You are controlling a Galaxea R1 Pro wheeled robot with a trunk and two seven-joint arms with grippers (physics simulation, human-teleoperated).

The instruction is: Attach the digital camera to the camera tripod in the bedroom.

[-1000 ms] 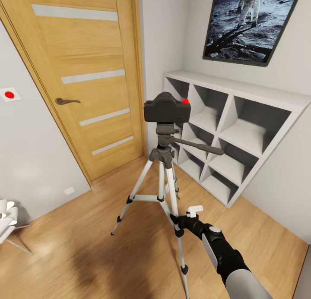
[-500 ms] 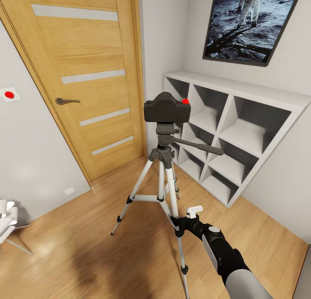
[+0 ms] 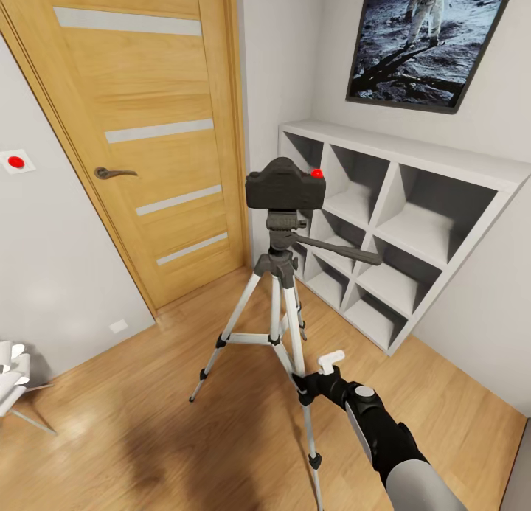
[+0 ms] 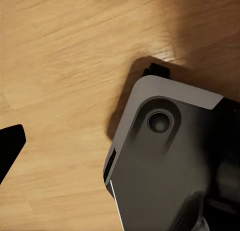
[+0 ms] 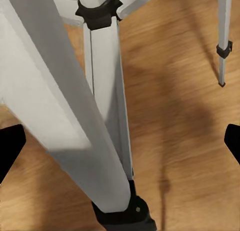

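The black digital camera [image 3: 284,186], with a red dot at its top corner, sits on the head of the camera tripod [image 3: 279,290]. The tripod stands on the wood floor in front of the door and shelves. Low beside the tripod's near leg, my right gripper [image 3: 318,377] is open and holds nothing. In the right wrist view its black tips stand far apart [image 5: 120,143], with the silver tripod leg [image 5: 60,116] close in front of them. One black fingertip [image 4: 10,146] of my left gripper hangs over the floor, next to a grey part of my own body [image 4: 165,161].
A wooden door [image 3: 147,127] is at the left, and white cube shelves [image 3: 398,223] run along the right wall under a moon poster [image 3: 428,39]. A white wall plate with a red dot [image 3: 16,161] is left of the door. A white object [image 3: 11,386] sits at the left edge.
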